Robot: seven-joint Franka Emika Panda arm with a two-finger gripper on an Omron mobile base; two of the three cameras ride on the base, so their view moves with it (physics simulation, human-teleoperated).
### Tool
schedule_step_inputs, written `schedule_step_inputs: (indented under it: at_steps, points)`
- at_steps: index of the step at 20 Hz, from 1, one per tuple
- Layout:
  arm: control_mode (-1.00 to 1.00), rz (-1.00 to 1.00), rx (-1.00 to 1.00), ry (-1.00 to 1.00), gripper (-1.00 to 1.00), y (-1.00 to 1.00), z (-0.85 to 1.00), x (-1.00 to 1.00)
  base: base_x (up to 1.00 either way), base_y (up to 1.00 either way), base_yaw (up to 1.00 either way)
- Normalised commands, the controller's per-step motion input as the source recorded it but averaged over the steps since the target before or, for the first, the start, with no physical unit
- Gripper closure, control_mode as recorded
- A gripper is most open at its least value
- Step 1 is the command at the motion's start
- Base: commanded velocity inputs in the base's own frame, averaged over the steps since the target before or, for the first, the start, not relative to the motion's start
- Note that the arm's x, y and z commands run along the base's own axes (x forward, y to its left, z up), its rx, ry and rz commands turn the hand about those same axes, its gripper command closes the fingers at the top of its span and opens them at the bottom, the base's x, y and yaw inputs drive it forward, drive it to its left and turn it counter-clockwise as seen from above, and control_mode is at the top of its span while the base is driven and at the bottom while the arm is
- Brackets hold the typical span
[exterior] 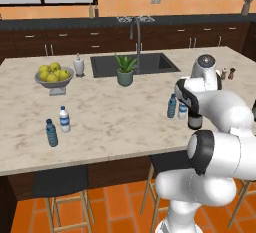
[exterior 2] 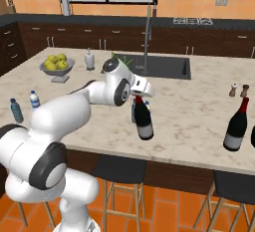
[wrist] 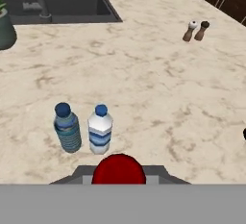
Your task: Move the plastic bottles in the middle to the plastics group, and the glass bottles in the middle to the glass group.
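A tall dark glass bottle (exterior 2: 144, 121) with a red cap (wrist: 118, 169) is held tilted in my gripper over the island counter (exterior: 115, 112). My gripper (exterior 2: 141, 93) sits right over its neck, and the fingers show on either side of the cap. Just behind it stand two plastic bottles, one blue-tinted (wrist: 67, 128) and one clear with a blue label (wrist: 100, 130). The plastics group, two small water bottles (exterior: 51, 133) (exterior: 64, 119), stands at the counter's front left. The glass group's tall dark bottle (exterior 2: 236, 126) stands at the front right, with another dark bottle (exterior 2: 253, 137) cut by the frame edge.
A sink (exterior: 134, 63) with a faucet lies at the back. Beside it are a potted plant (exterior: 125, 71), a white soap dispenser (exterior: 78, 65) and a bowl of lemons (exterior: 54, 77). Salt and pepper shakers (wrist: 196, 31) stand far right. Stools (exterior: 60, 184) are tucked under the front edge.
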Motion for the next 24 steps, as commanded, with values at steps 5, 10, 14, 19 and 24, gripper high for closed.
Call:
schedule_step_inputs:
  at_steps: [5,10,14,19,24]
  points:
    - [-1.00,-0.15,-0.01,0.02,1.00,-0.98,0.09,-0.12,0.00,0.00,0.00]
    - [-1.00,-0.20,0.00,0.05,1.00,-1.00,0.08,-0.03,0.00,0.00,0.00]
    - [-1.00,-0.25,0.00,0.04,1.00,-0.98,0.08,0.03,0.00,0.00,0.00]
    - [-1.00,-0.22,0.01,0.00,1.00,-0.82,0.05,0.21,0.00,0.00,0.00]
    - [-1.00,-0.14,0.05,0.00,1.00,-0.68,0.00,0.30,0.00,0.00,0.00]
